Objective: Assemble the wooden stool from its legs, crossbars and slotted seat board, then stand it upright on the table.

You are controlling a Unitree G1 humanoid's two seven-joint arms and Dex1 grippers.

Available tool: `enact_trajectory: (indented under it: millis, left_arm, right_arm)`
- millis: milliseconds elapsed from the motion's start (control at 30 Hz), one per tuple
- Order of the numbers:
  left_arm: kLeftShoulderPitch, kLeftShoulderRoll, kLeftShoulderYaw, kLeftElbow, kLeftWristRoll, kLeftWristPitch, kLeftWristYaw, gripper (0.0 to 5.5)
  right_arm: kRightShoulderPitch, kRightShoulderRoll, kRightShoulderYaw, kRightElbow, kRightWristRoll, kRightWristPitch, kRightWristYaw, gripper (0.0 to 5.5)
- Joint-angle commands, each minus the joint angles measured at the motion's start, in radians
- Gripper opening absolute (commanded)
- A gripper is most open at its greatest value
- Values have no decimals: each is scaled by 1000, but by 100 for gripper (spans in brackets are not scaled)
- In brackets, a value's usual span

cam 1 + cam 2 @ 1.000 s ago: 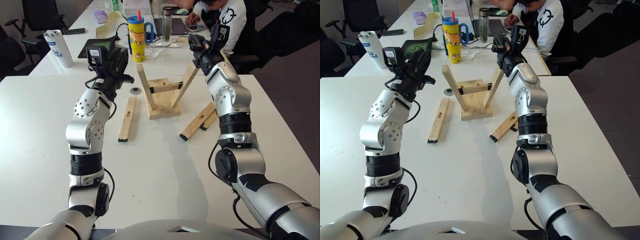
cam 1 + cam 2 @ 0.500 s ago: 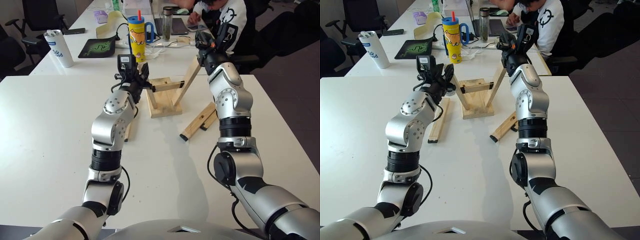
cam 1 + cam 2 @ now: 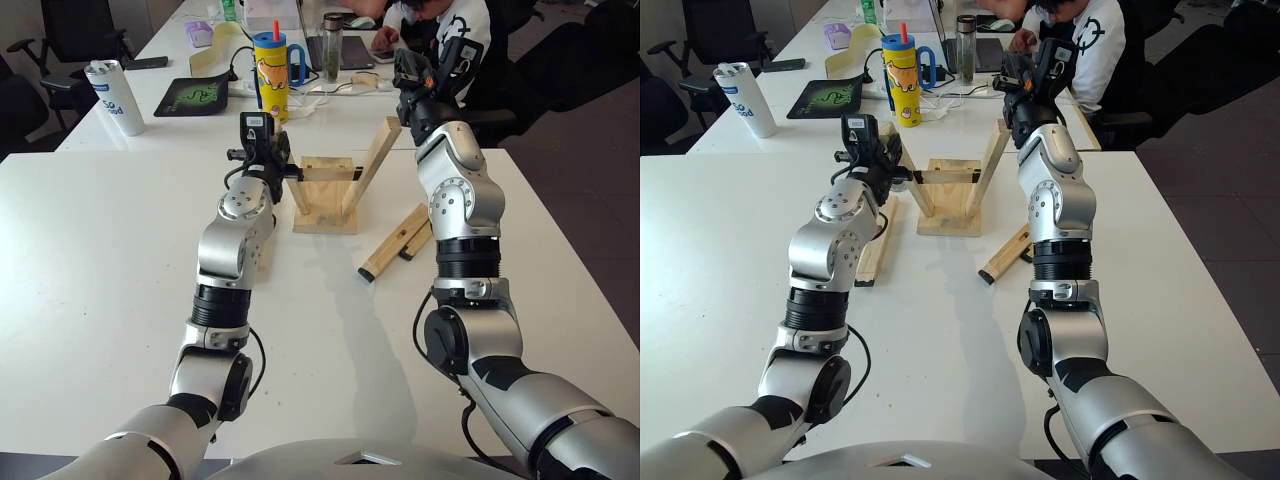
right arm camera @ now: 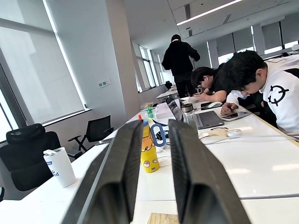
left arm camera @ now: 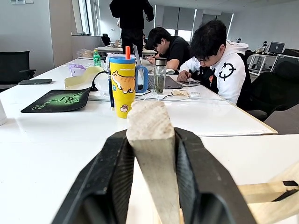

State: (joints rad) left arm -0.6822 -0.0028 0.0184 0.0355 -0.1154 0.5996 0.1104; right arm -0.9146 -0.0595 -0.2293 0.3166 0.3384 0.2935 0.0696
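The partly built stool stands upside down, its seat board [image 3: 325, 217] flat on the table with two legs up and a crossbar [image 3: 326, 172] between them. My left gripper [image 5: 150, 140] is shut on the top of the left leg [image 5: 152, 135], seen from the head at the gripper's spot [image 3: 270, 160]. My right gripper [image 3: 408, 82] hangs open just above and behind the top of the slanted right leg [image 3: 378, 150], its fingers [image 4: 117, 168] holding nothing. Two loose wooden pieces [image 3: 397, 242] lie right of the stool. Another [image 3: 872, 258] lies left of it, partly under my left arm.
A second table behind carries a yellow cup [image 3: 270, 62], a white cup [image 3: 112, 95], a green mat [image 3: 205, 95], a bottle [image 3: 333, 45] and cables. A person sits at its far right. The near half of my table is bare white surface.
My left arm swung right from beside the stool onto its left leg and shut on it. The stool has squared up. My right gripper rose slightly off the right leg's top.
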Motion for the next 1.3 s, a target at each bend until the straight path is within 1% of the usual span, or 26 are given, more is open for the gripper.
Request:
enact_trajectory:
  millis: [33, 167, 233, 367, 433, 500, 567, 633, 667, 700, 733, 767, 800, 867, 900, 933, 1000, 1033, 1067, 1133, 1200, 1300]
  left_arm:
    - [-31, 16, -3, 16, 31, -18, -2, 115]
    - [-32, 21, -12, 24, 41, -26, -5, 115]
    - [-31, 21, -13, 31, 46, -29, -5, 115]
    - [-13, 21, -17, 34, 52, -25, -5, 115]
    - [-5, 22, -16, 34, 55, -22, -4, 115]
    - [-2, 23, -15, 38, 56, -19, -6, 115]
    - [1, 27, -12, 43, 56, -17, -9, 115]
    - [-1, 32, -11, 49, 54, -14, -16, 115]
    - [0, 36, -9, 48, 53, -12, -20, 115]
    - [3, 41, -7, 45, 52, -11, -24, 115]
    - [5, 45, -3, 43, 52, -11, -24, 115]
    - [5, 47, 1, 43, 51, -11, -25, 115]
    - [7, 50, 2, 41, 51, -10, -27, 115]
    - [11, 52, 2, 34, 50, -5, -29, 115]
    - [15, 53, 0, 26, 50, -1, -30, 115]
    - [18, 52, 0, 22, 49, 1, -29, 115]
    - [23, 49, 0, 20, 49, 4, -28, 115]
    - [26, 48, -1, 19, 48, 4, -29, 115]
    - [30, 47, 0, 13, 47, 7, -27, 115]
    - [31, 43, 0, 13, 45, 6, -23, 115]
    - [36, 41, 2, 10, 45, 5, -18, 115]
    - [48, 37, 5, 6, 49, 3, -14, 115]
  right_arm:
    - [-19, -11, -7, 16, -6, -14, -11, 102]
    - [-62, -40, -17, 69, -27, -18, -38, 102]
    - [-111, -66, -20, 145, -51, 15, -81, 102]
    - [-280, -84, -90, 337, 2, -6, -93, 102]
    - [-426, -131, -164, 420, 62, -82, -68, 102]
    - [-573, -230, -300, 516, 169, -167, -68, 102]
    - [-641, -329, -396, 595, 229, -248, -75, 102]
    - [-640, -373, -421, 632, 238, -297, -63, 102]
    - [-614, -352, -401, 632, 224, -309, -43, 102]
    - [-574, -307, -375, 635, 211, -302, -33, 102]
    - [-513, -236, -340, 629, 205, -268, -21, 102]
    - [-432, -154, -280, 613, 179, -222, -9, 102]
    - [-331, -61, -202, 612, 148, -129, 5, 102]
    - [-156, 59, -68, 617, 83, 44, 21, 102]
    - [-95, 86, -29, 645, 61, 133, 23, 102]
    - [-35, 100, -18, 656, 55, 190, 16, 102]
    - [61, 103, 70, 571, 33, 309, 52, 102]
    - [83, 102, 105, 518, 30, 347, 62, 102]
    - [79, 99, 124, 491, 18, 341, 58, 102]
    - [40, 88, 103, 463, 14, 262, 24, 102]
    - [-14, 87, 26, 385, 64, 150, -1, 102]
    - [-90, 64, -68, 257, 139, 40, -9, 102]
